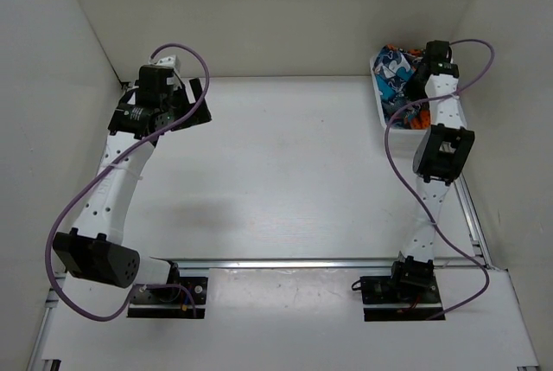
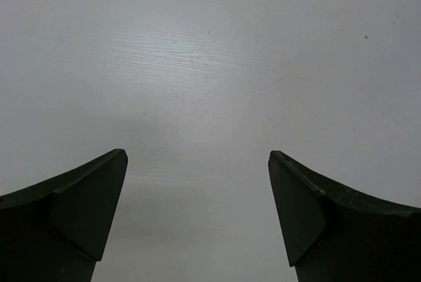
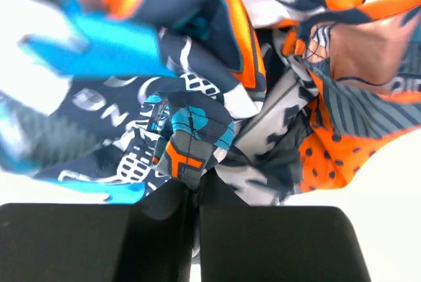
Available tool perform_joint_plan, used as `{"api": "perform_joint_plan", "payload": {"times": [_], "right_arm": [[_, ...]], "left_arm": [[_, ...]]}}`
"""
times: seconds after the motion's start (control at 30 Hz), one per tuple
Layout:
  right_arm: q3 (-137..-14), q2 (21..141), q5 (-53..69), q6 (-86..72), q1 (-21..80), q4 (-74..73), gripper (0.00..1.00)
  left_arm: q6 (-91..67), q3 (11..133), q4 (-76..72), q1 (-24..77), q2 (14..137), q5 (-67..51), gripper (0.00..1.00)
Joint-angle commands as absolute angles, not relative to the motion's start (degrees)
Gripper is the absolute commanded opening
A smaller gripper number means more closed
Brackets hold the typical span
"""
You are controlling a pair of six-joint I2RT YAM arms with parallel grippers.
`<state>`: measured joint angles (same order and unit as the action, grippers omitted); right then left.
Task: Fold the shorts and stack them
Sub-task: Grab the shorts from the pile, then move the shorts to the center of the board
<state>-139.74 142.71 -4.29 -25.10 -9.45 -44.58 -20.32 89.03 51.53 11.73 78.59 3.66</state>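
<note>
The shorts lie crumpled in a white basket at the back right of the table; orange, teal, navy and white print shows. My right gripper reaches into the basket. In the right wrist view the right gripper is shut on a fold of the shorts, and more of the printed fabric fills the view. My left gripper is at the back left over the bare table, open and empty; in the left wrist view its dark fingertips stand wide apart.
White walls close in the table at the back and both sides. The table surface is white. A metal rail runs along the near edge by the arm bases.
</note>
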Motion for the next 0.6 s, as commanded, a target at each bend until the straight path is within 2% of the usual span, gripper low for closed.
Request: {"api": "perform_joint_plan", "payload": {"times": [0.0, 0.13, 0.23, 0.37, 0.47, 0.53, 0.57], "right_arm": [[-139.9, 131.2, -4.7, -24.4, -8.7, -40.1, 0.00], [-138.7, 115.5, -6.2, -20.5, -5.0, -40.1, 0.00], [-142.0, 109.3, -0.2, -19.3, -1.2, -39.5, 0.00], [-145.1, 104.1, 2.2, -18.7, 6.3, -42.2, 0.00], [-137.4, 98.3, 2.2, -18.7, 13.6, -42.2, 0.00], [-132.6, 95.3, -0.5, -19.3, 18.5, -41.6, 0.00], [-126.6, 94.5, -4.2, -19.9, 24.0, -40.4, 0.00]], "left_arm": [[-19.5, 91.8, 53.4, 11.5, 78.1, 4.7, 1.00], [-22.6, 92.5, 53.4, 11.0, 75.6, 4.1, 1.00], [-22.6, 93.8, 54.0, 9.4, 74.9, 0.4, 1.00], [-22.6, 99.0, 58.1, 7.9, 74.4, 1.5, 1.00], [-20.2, 104.2, 61.5, 7.9, 73.8, 5.9, 1.00], [-19.3, 107.4, 63.4, 6.8, 73.3, 9.1, 1.00], [-19.3, 108.2, 63.5, 6.2, 73.3, 10.1, 1.00]]}}
